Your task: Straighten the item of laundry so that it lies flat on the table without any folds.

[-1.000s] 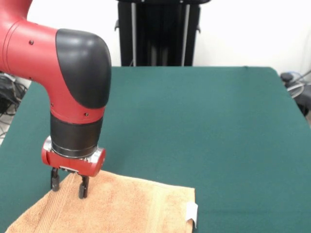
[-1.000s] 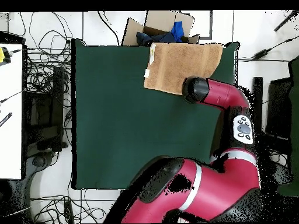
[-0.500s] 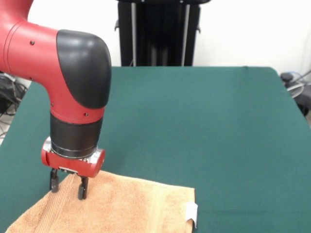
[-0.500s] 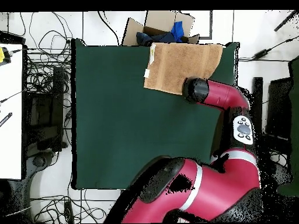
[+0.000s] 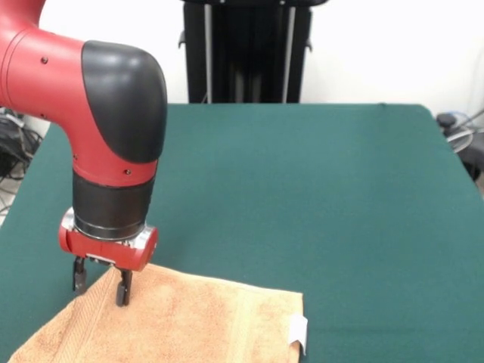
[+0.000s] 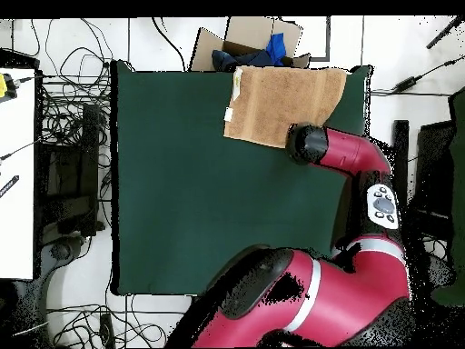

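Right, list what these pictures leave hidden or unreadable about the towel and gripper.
- Towel, front view: its near part is cut off by the bottom edge.
- Towel corner, overhead view: the arm's wrist covers it, along with the gripper.
- White tags: too small to read.
- Gripper, front view: fingers apart, straddling the towel's corner; contact unclear.

Standing beyond the far edge of the work surface in the front view: a tall black metal stand (image 5: 248, 49), rising against a plain white wall (image 5: 386, 49). Trailing at the far right edge: grey cables (image 5: 457, 125) beside a dark object. Seen from overhead: an open cardboard box (image 6: 245, 45) resting on the pale tiled floor (image 6: 163, 36), holding a bright blue item (image 6: 275, 44) and dark cloth. Sprawling at the left: tangled black cords (image 6: 68, 109). Showing at the left edge: a white tabletop (image 6: 16, 173).
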